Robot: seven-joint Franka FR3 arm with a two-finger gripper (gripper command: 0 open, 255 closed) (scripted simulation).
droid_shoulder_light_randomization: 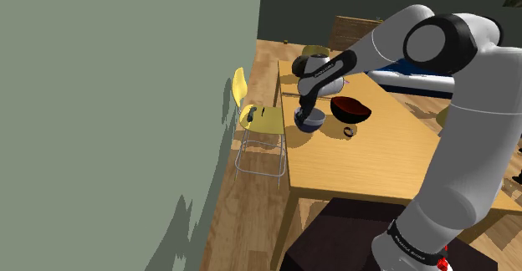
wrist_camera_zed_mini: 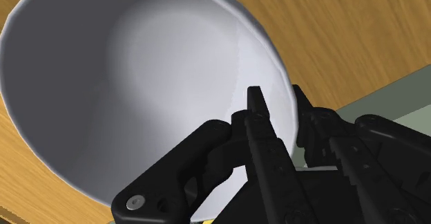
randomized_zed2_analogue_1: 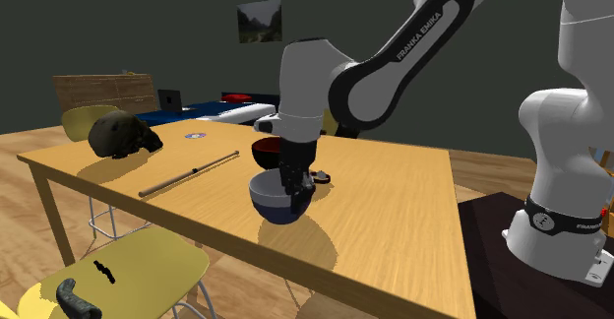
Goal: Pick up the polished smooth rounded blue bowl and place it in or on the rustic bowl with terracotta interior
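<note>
— Where's the blue bowl (randomized_zed2_analogue_1: 278, 207)?
— Right under the hand (wrist_camera_zed_mini: 278, 108), low over the desk (randomized_zed2_analogue_1: 394, 219). The fingers are clamped on its rim, one inside and one outside.
— And the dark red bowl (droid_shoulder_light_randomization: 351, 109)?
— Just beside the hand, upright on the desk.

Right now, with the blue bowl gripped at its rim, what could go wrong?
The gripper pinches the blue bowl only at its thin rim, so the smooth bowl might slip or swing. The dark bowl with the red inside sits very near, so a low carry could knock it or the small object beside it.
</note>
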